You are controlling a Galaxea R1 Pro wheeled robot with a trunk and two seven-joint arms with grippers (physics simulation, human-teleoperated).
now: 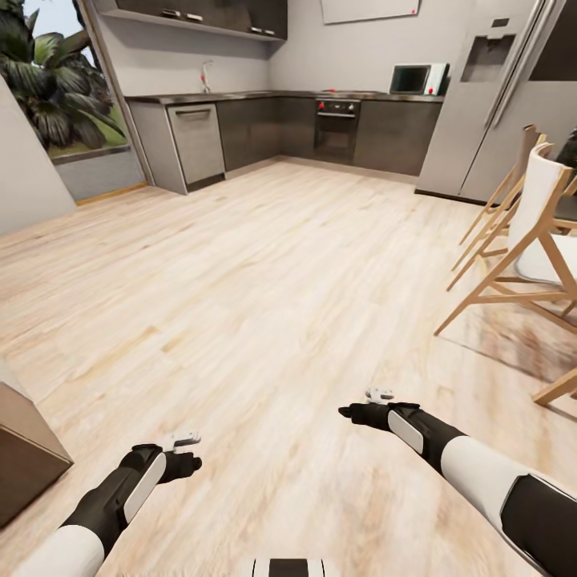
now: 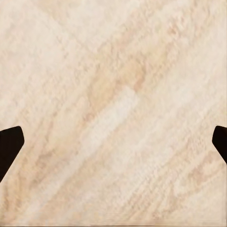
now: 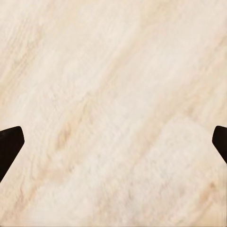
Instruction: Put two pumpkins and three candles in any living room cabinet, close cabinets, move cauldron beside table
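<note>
Both arms extended forward and low over the floor (image 1: 264, 264), forearms black with white shells. Left end effector (image 1: 186, 457) pointed forward and slightly inward; right end effector (image 1: 370, 409) reaching further ahead, angled toward the left. In the left wrist view, dark fingertips (image 2: 9, 146) set wide apart at the frame edges, nothing between them: left end effector (image 2: 113, 144) open and empty. Same in the right wrist view, fingertips (image 3: 9, 146) spread wide over bare planks: right end effector (image 3: 113, 144) open and empty.

Floor of light wood planks, matte, with pale grain streaks running diagonally. Near the left arm, corner of a dark-brown boxy unit (image 1: 24, 449), flat-faced; identity cannot be told. To the right, folding wooden chairs (image 1: 521, 232) with angled pale legs and white seats.

Further off, grey kitchen units (image 1: 264, 132) in an L shape, smooth fronts, dark worktop. Built-in oven (image 1: 336, 128) with red knobs, microwave (image 1: 417, 78) on the worktop, tall grey refrigerator (image 1: 489, 96) at right. Window with palm foliage (image 1: 56, 80) at far left.

No pumpkin, candle, cauldron or table in view, so position relative to either end effector cannot be told.
</note>
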